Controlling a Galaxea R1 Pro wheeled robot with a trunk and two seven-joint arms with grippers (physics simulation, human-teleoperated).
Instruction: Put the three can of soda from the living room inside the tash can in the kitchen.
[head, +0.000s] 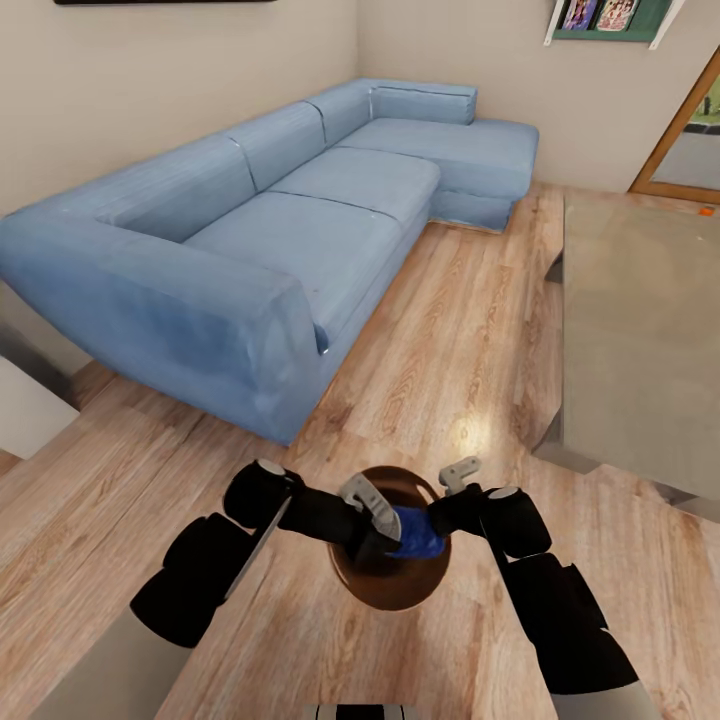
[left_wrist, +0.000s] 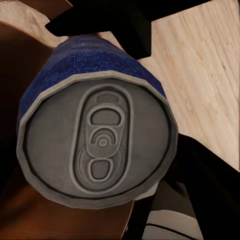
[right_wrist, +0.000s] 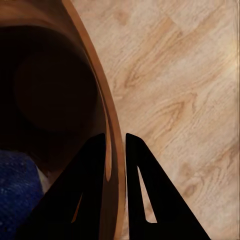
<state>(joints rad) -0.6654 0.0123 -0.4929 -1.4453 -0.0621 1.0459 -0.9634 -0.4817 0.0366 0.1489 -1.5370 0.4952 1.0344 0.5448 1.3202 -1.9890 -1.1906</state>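
A blue can of soda (head: 416, 536) lies tilted over the mouth of the trash can (head: 352, 585), whose brown inside faces up between my two arms. My left gripper (head: 392, 533) is shut on the can. In the left wrist view the can's silvery top (left_wrist: 100, 135) faces the camera, with a dark finger (left_wrist: 132, 27) against its blue side. My right gripper (head: 445, 497) is shut on the bin's rim. In the right wrist view its fingers (right_wrist: 92, 165) straddle the brown wall (right_wrist: 102, 95), one inside and one outside, and the blue can (right_wrist: 17, 195) shows inside the bin.
A long light-blue corner sofa (head: 300, 220) stands to the left and ahead. A grey low table (head: 640, 330) stands at the right, with a small orange object (head: 706, 211) near its far edge. A wood-framed glass door (head: 690, 130) is behind it. Light plank floor (head: 460, 340) runs between sofa and table.
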